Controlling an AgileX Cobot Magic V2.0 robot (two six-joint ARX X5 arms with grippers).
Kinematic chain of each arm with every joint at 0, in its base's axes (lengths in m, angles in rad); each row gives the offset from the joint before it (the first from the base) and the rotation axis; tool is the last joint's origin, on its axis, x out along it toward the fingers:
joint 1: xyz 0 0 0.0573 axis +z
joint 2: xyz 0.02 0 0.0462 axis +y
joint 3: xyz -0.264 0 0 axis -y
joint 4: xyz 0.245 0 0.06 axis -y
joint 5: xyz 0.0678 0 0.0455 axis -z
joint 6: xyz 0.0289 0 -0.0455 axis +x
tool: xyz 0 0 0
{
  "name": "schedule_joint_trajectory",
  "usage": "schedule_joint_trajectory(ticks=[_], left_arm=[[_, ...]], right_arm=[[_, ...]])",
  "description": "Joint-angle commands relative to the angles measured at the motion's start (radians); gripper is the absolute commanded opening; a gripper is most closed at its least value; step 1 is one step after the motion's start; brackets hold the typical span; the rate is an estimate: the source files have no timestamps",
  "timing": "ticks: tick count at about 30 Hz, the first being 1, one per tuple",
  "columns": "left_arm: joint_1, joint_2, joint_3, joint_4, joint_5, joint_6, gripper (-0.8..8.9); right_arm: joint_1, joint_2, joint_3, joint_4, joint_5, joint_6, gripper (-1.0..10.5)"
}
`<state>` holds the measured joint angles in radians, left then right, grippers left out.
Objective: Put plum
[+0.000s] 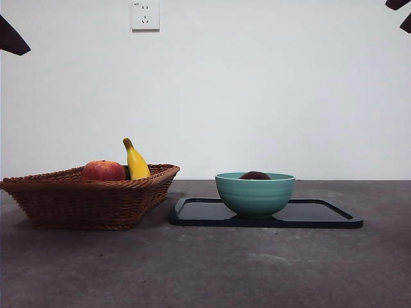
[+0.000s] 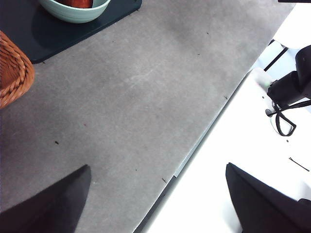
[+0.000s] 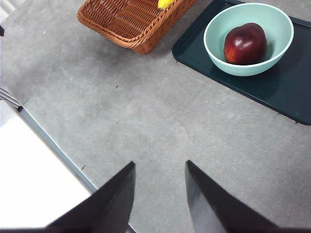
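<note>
The dark maroon plum [image 1: 255, 175] lies inside a teal bowl [image 1: 255, 196], only its top showing over the rim in the front view. From the right wrist view the plum [image 3: 244, 43] rests glossy in the bowl [image 3: 218, 29], which stands on a dark tray [image 3: 286, 92]. My right gripper [image 3: 160, 163] hangs open over bare table, well away from the bowl, with nothing between its jaws. My left gripper [image 2: 158, 167] is open wide above the table's edge, far from the bowl [image 2: 73, 14].
A wicker basket [image 1: 83, 199] stands left of the tray [image 1: 321, 215], holding a red-orange fruit [image 1: 103, 171] and a yellow banana [image 1: 136, 163]. Black arm tips show at both top corners in the front view. The grey table's edge [image 2: 194, 145] meets a white surface.
</note>
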<state>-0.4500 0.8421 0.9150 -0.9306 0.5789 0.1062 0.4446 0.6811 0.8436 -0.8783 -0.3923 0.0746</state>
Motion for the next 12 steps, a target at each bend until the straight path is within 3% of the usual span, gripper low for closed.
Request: schedule_joint_trajectory(ticks=[1, 5, 12], left_arm=[[-0.009, 0.008, 0.013, 0.057, 0.006, -0.034, 4.33], [-0.027, 0.023, 0.025, 0.168, 0.004, -0.118, 4.35], [-0.058, 0.171, 0.149, 0.224, -0.101, -0.134, 4.37]], right_arm=[[0.006, 0.003, 0.006, 0.009, -0.004, -0.002, 1.6], [0.006, 0.003, 0.006, 0.009, -0.004, -0.003, 1.6], [0.006, 0.003, 0.006, 0.009, -0.004, -0.003, 1.6]])
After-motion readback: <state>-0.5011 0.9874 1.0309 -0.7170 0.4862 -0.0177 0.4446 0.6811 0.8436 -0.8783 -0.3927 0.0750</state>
